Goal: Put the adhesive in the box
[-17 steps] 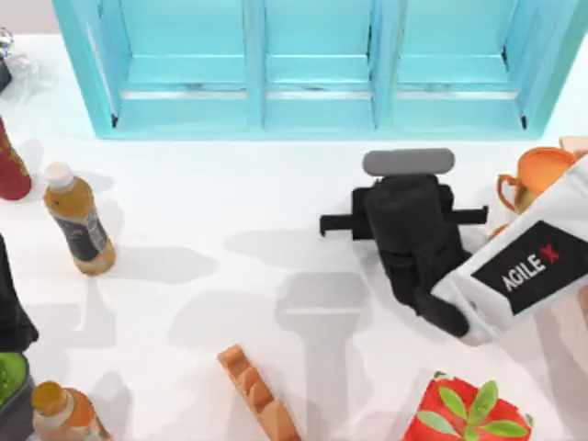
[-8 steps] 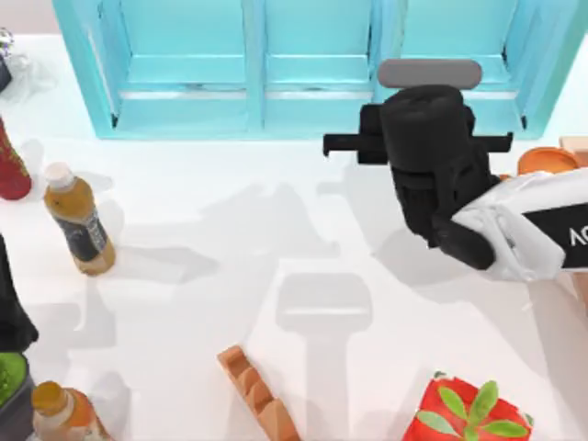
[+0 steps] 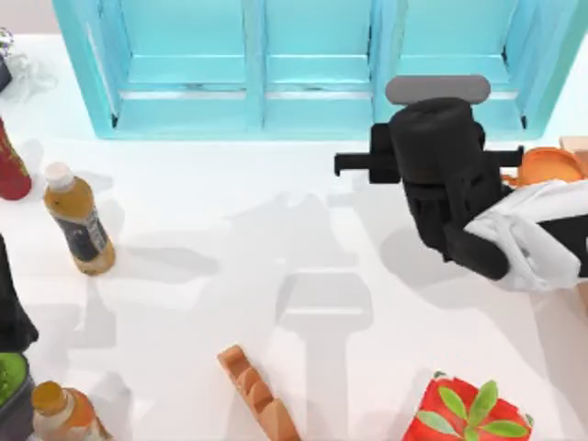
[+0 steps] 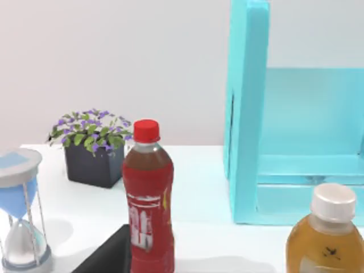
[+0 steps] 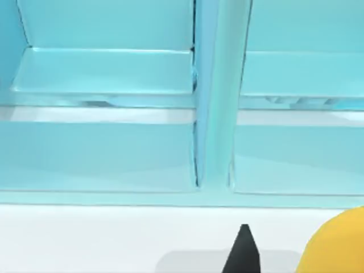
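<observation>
Right arm: My right arm (image 3: 542,243) reaches in from the tabletop's right side, its white sleeve angled toward the box and its black wrist section leading.
Right end effector: The right end effector (image 3: 439,138) hangs above the tabletop (image 3: 230,303) just in front of the box's right-hand compartments, with the grey bar on its body overlapping the box's front edge in the top view.
Grip: I cannot tell how far it is open, or whether it has hold of anything.
Box: The turquoise box (image 3: 312,64) stands along the far edge of the tabletop, and its open compartments and one upright divider face my right wrist camera (image 5: 205,114).
Adhesive: A rounded yellow shape (image 5: 341,244) sits at the corner of the right wrist view, short of the box. I cannot tell whether it is the adhesive, and I cannot place the adhesive from above.
Left arm: My left arm (image 3: 9,303) is parked at the tabletop's left edge. I cannot tell the state of its end effector.
Left side: A brown-liquid bottle (image 3: 78,220) with a white cap stands upright near a red bottle (image 4: 147,205), with a potted plant (image 4: 94,151) and an hourglass (image 4: 23,216) beyond.
Right side: An orange container (image 3: 549,165) sits just beside the black wrist section.
Near edge: A ridged orange-brown piece (image 3: 257,390) and a red carton (image 3: 469,409) with green leaves lie well apart.
</observation>
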Robot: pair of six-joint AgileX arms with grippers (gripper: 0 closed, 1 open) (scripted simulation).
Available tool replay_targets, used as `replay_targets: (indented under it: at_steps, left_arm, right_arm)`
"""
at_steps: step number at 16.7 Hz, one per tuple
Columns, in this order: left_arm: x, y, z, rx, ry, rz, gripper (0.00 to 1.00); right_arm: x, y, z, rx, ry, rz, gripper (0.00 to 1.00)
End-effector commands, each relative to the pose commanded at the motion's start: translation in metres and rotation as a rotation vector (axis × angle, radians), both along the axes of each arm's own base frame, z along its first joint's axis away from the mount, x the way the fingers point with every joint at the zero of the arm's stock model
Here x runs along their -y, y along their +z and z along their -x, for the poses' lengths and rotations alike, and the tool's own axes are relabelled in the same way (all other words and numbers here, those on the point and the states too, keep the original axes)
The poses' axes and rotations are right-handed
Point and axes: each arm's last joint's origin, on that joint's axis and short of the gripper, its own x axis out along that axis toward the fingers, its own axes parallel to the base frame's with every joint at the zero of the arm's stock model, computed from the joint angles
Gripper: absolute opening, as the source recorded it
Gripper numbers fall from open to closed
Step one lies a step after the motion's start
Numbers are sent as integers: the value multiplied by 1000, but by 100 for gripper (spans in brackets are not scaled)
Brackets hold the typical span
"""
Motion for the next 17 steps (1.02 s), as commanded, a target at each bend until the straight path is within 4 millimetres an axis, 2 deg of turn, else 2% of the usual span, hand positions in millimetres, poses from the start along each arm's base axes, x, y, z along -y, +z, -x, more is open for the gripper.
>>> replay_targets:
  at_steps: [2, 4, 7, 10, 12, 14, 17]
  left_arm:
    - [0, 0, 0, 0, 0, 0, 100]
    - [0, 0, 0, 0, 0, 0, 100]
    - [0, 0, 0, 0, 0, 0, 100]
    - [0, 0, 0, 0, 0, 0, 100]
    - [0, 0, 0, 0, 0, 0, 100]
    - [0, 0, 0, 0, 0, 0, 100]
    - [0, 0, 0, 0, 0, 0, 100]
  right_arm:
    - [3, 9, -6, 0, 19, 12, 0]
    - [17, 24, -19, -17, 44, 54, 0]
    - [67, 46, -45, -89, 76, 165, 0]
    - [144, 65, -66, -207, 122, 292, 0]
    - [204, 73, -68, -306, 179, 365, 0]
    - [265, 72, -59, -410, 266, 409, 0]
    - [344, 62, -25, -515, 447, 394, 0]
